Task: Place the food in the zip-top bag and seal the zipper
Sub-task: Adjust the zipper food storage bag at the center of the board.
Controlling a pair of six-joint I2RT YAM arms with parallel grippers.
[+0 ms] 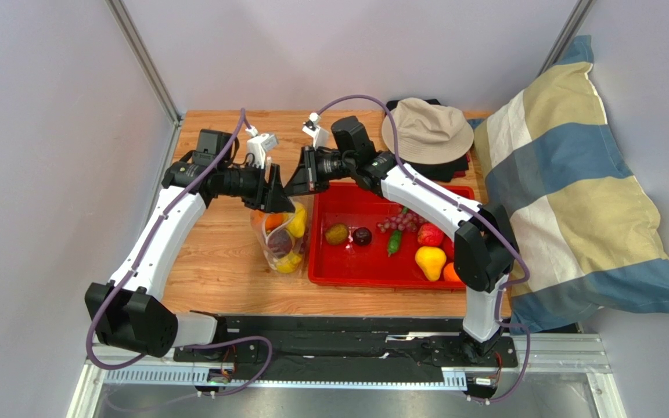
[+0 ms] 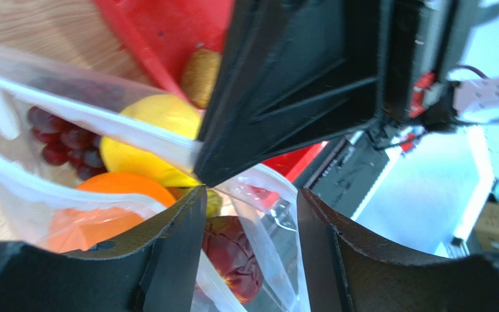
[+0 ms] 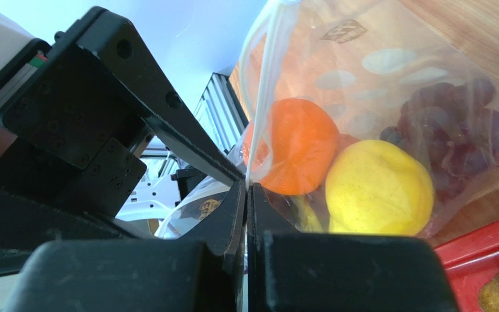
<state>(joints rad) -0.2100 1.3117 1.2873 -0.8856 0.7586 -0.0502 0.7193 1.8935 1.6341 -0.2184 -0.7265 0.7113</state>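
Observation:
The zip-top bag [image 1: 283, 242], clear with white dots, hangs upright left of the red tray. It holds an orange [image 3: 294, 146], a yellow round fruit [image 3: 376, 188], dark grapes [image 3: 454, 136] and a dark red plum [image 2: 232, 257]. My right gripper [image 3: 247, 195] is shut on the bag's top edge, pinching the zipper strip [image 3: 262, 97]. My left gripper [image 2: 249, 214] is open beside it. Loose bag film [image 2: 278, 221] passes between its fingers [image 2: 167, 253] without being pinched. Both grippers meet above the bag, left gripper [image 1: 277, 205] and right gripper [image 1: 297, 185].
The red tray [image 1: 334, 272] holds more food: a brownish fruit [image 1: 336, 233], a dark plum [image 1: 361, 236], grapes [image 1: 399, 222], a red fruit [image 1: 430, 233] and a yellow pear [image 1: 430, 261]. A beige hat [image 1: 428, 131] lies behind. A striped pillow [image 1: 573, 192] fills the right side.

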